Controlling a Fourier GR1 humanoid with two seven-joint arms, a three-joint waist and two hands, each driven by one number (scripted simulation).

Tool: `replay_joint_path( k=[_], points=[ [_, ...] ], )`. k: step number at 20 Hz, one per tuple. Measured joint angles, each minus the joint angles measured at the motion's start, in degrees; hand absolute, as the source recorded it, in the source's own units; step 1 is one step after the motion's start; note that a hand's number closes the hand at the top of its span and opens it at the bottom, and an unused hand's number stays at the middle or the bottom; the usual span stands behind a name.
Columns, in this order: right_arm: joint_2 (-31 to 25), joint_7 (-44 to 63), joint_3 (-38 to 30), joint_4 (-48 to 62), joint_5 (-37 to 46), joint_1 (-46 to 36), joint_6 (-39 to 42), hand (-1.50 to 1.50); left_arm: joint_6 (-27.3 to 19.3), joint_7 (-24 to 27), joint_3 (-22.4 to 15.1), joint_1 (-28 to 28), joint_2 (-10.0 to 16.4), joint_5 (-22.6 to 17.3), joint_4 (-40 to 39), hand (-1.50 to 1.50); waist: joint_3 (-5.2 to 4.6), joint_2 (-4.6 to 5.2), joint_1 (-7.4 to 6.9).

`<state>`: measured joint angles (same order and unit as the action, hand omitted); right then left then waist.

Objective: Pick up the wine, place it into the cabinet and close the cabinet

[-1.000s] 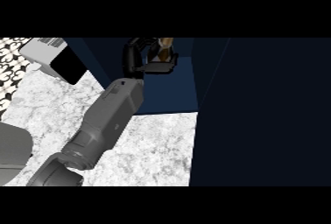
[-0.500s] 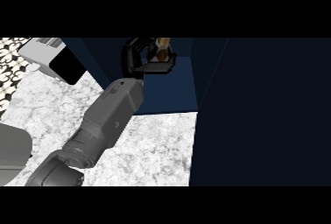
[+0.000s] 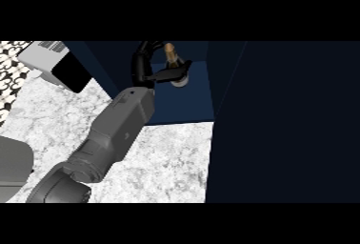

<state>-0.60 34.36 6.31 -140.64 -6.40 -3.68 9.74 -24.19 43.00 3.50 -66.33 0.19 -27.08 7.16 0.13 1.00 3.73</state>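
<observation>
My left hand is black and reaches into the dark blue cabinet at the top of the head view. Its fingers and thumb curl round the wine bottle. The bottle's brown neck points up and its pale lower part shows just right of the thumb. The hand hides much of the bottle. My grey left forearm runs from the lower left up to the cabinet opening. The right hand does not show.
The cabinet's dark door stands open and fills the right half of the view. A white box with a black face sits at the top left on the marble counter. Patterned tiles line the left edge.
The left hand with the bottle has shifted only slightly inside the cabinet, and the bottle's neck now shows a little lower. The forearm lies almost as before.
</observation>
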Motion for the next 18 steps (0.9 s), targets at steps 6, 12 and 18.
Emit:
replay_joint_path(
  k=[6, 12, 18],
  points=[
    [0.3, -1.0, -0.5, 0.9, 0.2, -0.6, -0.3, -1.50, -1.9, 0.1, -0.6, 0.1, 0.1, 1.6, -1.5, -1.50, 0.00, 0.24, 0.20],
    [0.3, -1.6, -0.6, 0.7, -0.1, 0.1, 0.1, -1.50, -2.8, 1.1, -1.4, 1.7, 0.0, 3.1, -2.5, -1.50, 0.02, 0.34, 0.56],
    [-0.1, -1.2, -0.9, 0.7, -0.3, -0.5, 0.5, -1.50, -3.8, 3.0, -0.7, 2.5, -0.2, 3.0, -1.8, -1.50, -0.02, 0.37, 0.56]
  ],
)
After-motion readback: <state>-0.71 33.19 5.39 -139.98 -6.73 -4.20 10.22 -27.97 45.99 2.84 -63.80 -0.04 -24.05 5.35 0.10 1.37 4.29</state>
